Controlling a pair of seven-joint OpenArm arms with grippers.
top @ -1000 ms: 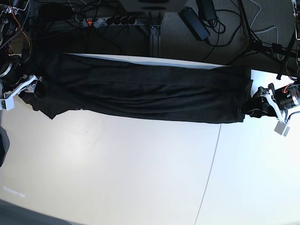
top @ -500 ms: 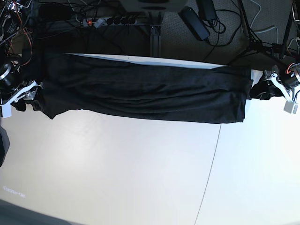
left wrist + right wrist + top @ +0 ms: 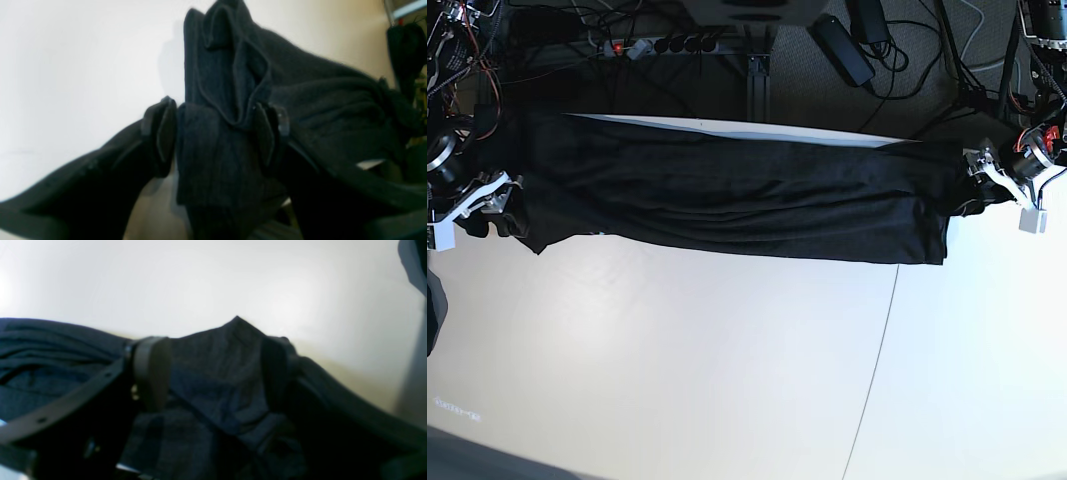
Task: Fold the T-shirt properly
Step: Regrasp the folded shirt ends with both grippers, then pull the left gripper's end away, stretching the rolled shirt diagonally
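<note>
The dark charcoal T-shirt (image 3: 727,195) lies stretched as a long band across the far part of the white table (image 3: 727,360). No print shows. My left gripper (image 3: 975,190) is at the band's right end, open around bunched shirt cloth (image 3: 217,143); its pads (image 3: 165,133) are apart, not gripping the fabric. My right gripper (image 3: 502,205) is at the band's left end, open over the shirt (image 3: 220,373); one pad (image 3: 151,370) shows against the cloth. Both ends lie on the table.
Behind the table's far edge are a power strip (image 3: 657,45), cables and a black adapter (image 3: 842,45) on dark floor. A thin seam (image 3: 877,360) runs down the table's right part. Arm hardware sits at both side edges.
My left gripper has moved toward the far edge of the table without the shirt, whose right end has stayed in place. My right gripper stayed about where it was.
</note>
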